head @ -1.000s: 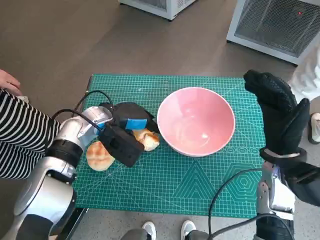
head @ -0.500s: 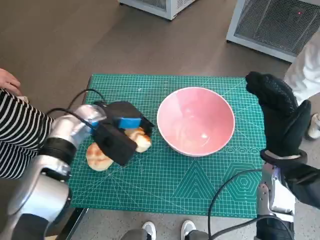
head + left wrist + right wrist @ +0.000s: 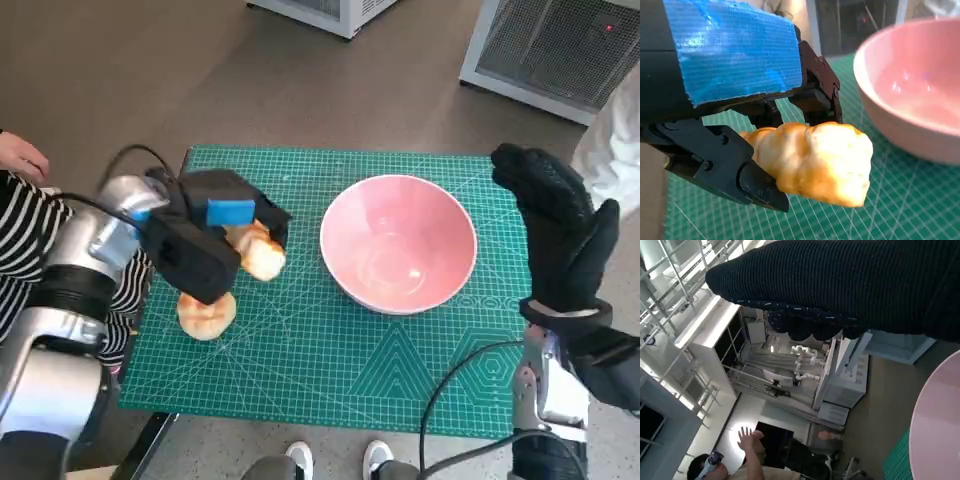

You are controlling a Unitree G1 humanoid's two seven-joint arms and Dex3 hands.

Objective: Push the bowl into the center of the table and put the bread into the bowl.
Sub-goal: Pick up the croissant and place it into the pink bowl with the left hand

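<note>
Bowl [image 3: 398,243] is sitting about mid-desk [image 3: 330,370], so the bread step is underway. Left robot hand [image 3: 205,245] is gripping a bread [image 3: 258,252] above the mat, just beside the bowl. Right robot hand [image 3: 560,235] is hovering open, holding nothing. Next: carry over the rim, release.

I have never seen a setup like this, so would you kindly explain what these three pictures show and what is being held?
This is a humanoid robot at a small table. The wide picture looks down from its head; the other two come from cameras behind each hand. The left hand, black with blue tape, holds a bread roll above the green mat; its wrist view shows this close up. A second roll lies on the mat, beside an empty pink bowl. The gloved right hand is raised, open, holding nothing. A person in a striped sleeve sits nearby.
</note>
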